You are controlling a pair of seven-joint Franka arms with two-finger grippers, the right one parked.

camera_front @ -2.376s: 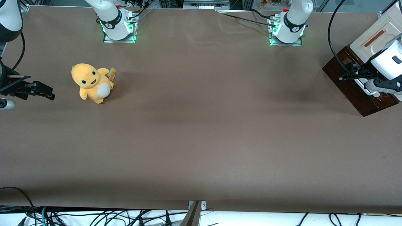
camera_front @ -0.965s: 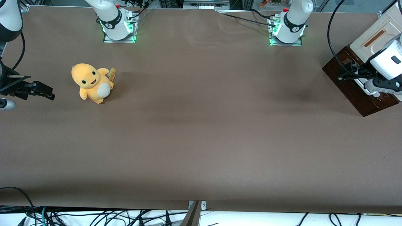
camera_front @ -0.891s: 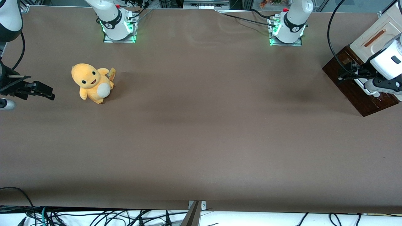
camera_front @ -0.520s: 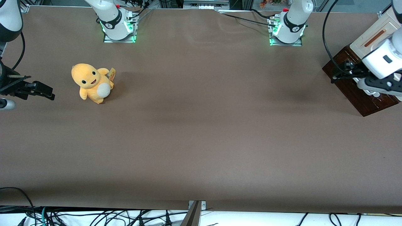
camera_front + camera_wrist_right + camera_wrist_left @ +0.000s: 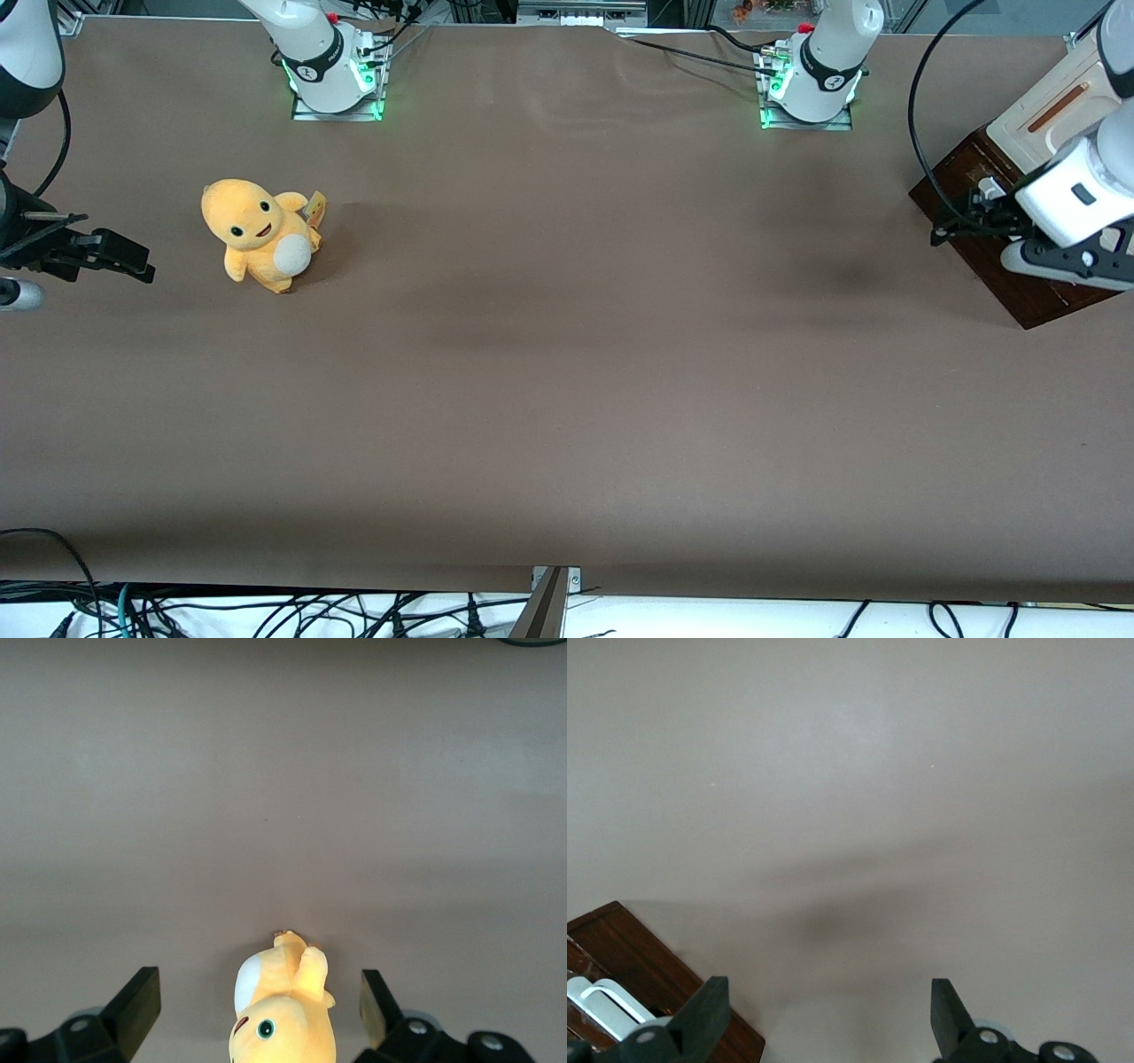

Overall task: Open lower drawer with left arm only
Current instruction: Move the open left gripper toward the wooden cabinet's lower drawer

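Two black fingers (image 5: 704,1019) of mine stand wide apart, gripping nothing, with only bare brown surface (image 5: 859,797) showing between them. My gripper (image 5: 952,226) hangs at the working arm's end of that surface, high above the outer edge of the lower drawer (image 5: 1001,257), which is the landmark here. The drawer is shut, part of the upright dark brown front of the cream-topped cabinet (image 5: 1050,111) with its thin reddish-brown bar. One finger sits well above the drawer's white bar handle (image 5: 602,1010), overlapping it in the view but, as far as I can see, not touching. My white left arm (image 5: 1076,199) reaches over the drawer, its black cable looping up above it. Well apart from the drawer, toward the parked arm's end, a yellow plush toy (image 5: 257,235) sits upright on the surface.
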